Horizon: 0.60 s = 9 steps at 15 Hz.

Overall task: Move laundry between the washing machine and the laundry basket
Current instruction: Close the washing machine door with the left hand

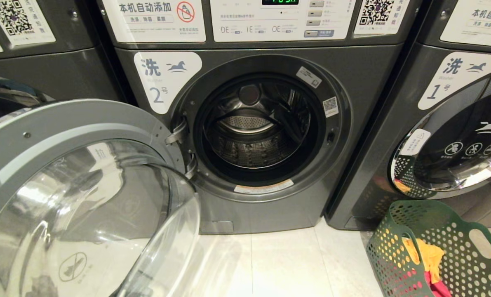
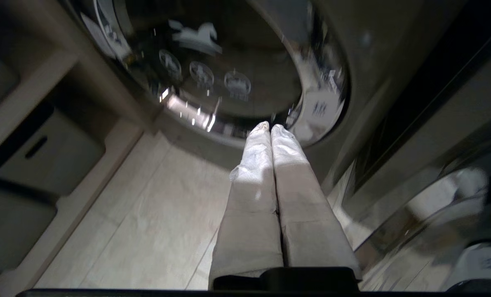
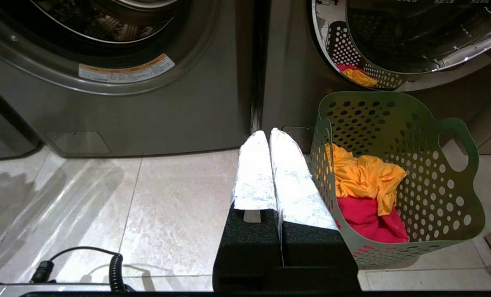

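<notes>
The washing machine (image 1: pixel 352 82) marked 2 stands in the middle with its round glass door (image 1: pixel 64 185) swung wide open to the left. Its drum (image 1: pixel 253 136) looks bare. The green laundry basket (image 1: pixel 455 231) sits on the floor at the lower right, in front of machine 1. It holds laundry: a yellow-orange garment (image 3: pixel 365 177) lying on a red-pink one (image 3: pixel 365 218). My right gripper (image 3: pixel 268 133) is shut and holds nothing, held level, well back from the basket (image 3: pixel 443 198). My left gripper (image 2: pixel 270 126) is shut and empty, pointing at a closed machine door (image 2: pixel 229 62).
Machine 1 (image 1: pixel 455 136) on the right has its chrome-rimmed door closed, and another machine (image 1: pixel 43 62) stands on the left. Pale floor tiles (image 1: pixel 286 264) lie in front of the machines. A coiled black cable (image 3: pixel 113 268) rests on the floor near my right arm.
</notes>
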Motion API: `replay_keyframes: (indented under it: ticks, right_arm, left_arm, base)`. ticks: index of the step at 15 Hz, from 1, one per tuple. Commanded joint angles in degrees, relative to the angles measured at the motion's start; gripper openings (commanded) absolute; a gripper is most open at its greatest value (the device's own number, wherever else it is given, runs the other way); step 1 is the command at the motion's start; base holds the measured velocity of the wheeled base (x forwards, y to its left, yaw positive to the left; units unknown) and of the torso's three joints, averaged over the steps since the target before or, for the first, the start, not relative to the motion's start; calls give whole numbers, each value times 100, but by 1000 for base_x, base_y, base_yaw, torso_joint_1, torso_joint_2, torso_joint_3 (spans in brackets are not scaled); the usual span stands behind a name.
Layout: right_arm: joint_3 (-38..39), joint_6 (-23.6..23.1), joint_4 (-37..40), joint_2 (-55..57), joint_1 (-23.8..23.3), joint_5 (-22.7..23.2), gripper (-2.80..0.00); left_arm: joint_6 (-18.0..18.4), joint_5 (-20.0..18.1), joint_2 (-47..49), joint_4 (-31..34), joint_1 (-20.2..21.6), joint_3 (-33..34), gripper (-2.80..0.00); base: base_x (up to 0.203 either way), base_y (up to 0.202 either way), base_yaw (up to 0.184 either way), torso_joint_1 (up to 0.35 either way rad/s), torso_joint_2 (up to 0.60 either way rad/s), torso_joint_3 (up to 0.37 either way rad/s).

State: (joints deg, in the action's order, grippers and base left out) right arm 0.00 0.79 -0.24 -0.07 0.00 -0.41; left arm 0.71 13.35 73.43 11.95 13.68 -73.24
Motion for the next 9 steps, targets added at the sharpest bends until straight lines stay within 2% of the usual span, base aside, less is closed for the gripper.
replay_keyframes:
  ticks: [1,2,4,7,9]
  right_arm:
    - [0,0,-2,7,9,-2,-280]
    - [0,0,-2,7,4,-2,-280]
    - [0,0,-2,7,0,-2,-280]
    - [0,0,-2,7,0,-2,-280]
    - [0,0,-2,7,0,-2,-280]
  left_arm:
    - [11,-239,159,548,216,148,-280]
    - [15,-594,27,963,223,111,-280]
    - [17,-1012,-134,1636,223,-98,-280]
    - [-8,-1538,-304,2156,201,-298,-280]
    - [-9,-1893,-518,2473,-72,-303,-280]
  base:
    - [0,0,0,0,0,0]
    - [0,0,0,0,0,0]
    - [0,0,0,0,0,0]
    - [0,0,0,0,0,0]
    - [0,0,0,0,0,0]
